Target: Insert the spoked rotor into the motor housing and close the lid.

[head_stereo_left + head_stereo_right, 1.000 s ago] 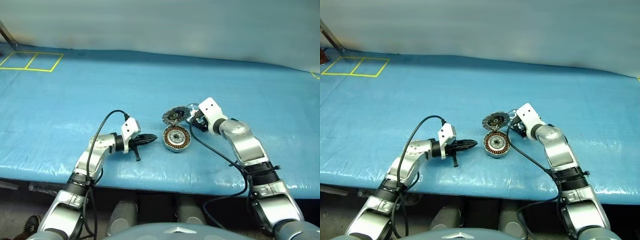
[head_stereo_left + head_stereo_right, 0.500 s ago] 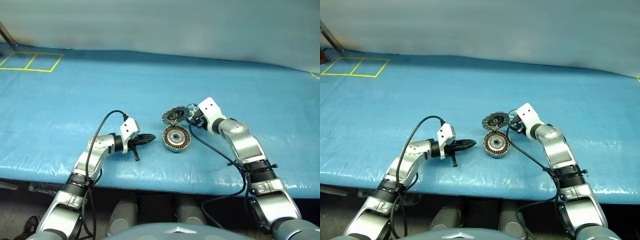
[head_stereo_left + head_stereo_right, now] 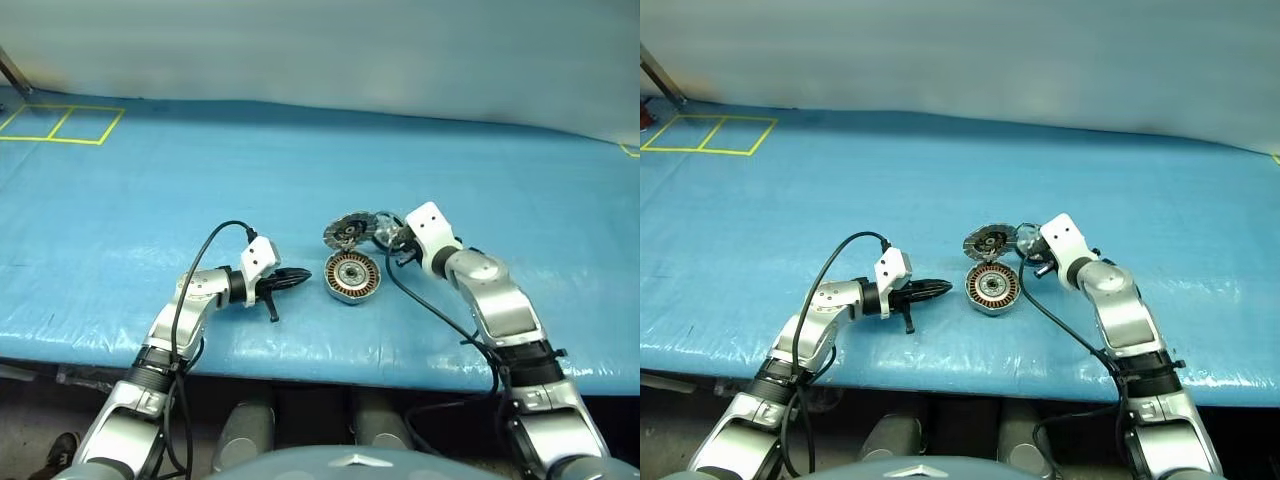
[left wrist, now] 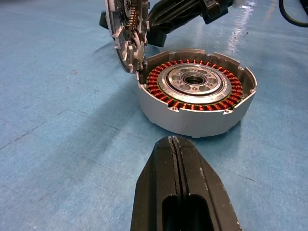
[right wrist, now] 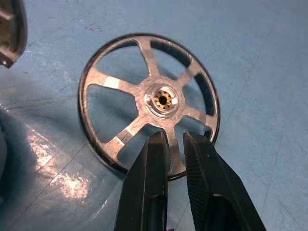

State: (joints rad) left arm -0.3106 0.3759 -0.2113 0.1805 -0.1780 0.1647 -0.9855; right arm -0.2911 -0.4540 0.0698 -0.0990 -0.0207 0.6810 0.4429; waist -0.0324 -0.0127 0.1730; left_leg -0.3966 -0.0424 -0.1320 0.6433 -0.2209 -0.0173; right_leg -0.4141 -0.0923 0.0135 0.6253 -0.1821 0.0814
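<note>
The motor housing, a shallow silver can ringed with copper windings, sits mid-table, also seen as the housing in the left wrist view. The grey ribbed lid leans upright against its far edge. Just right of the lid is the spoked rotor, a thin black ring with silvery spokes. My right gripper is shut on its near rim. The rotor is tilted at that gripper's tip. My left gripper is shut and empty, pointing at the housing from a short way to its left.
A blue tarp covers the whole table. Yellow tape squares mark its far left corner. The table's front edge runs close below both arms. Black cables loop over each forearm.
My right gripper's fingers have closed from wide apart onto the rotor's rim, and the hand has drawn back slightly. The left arm, housing and lid have not moved.
</note>
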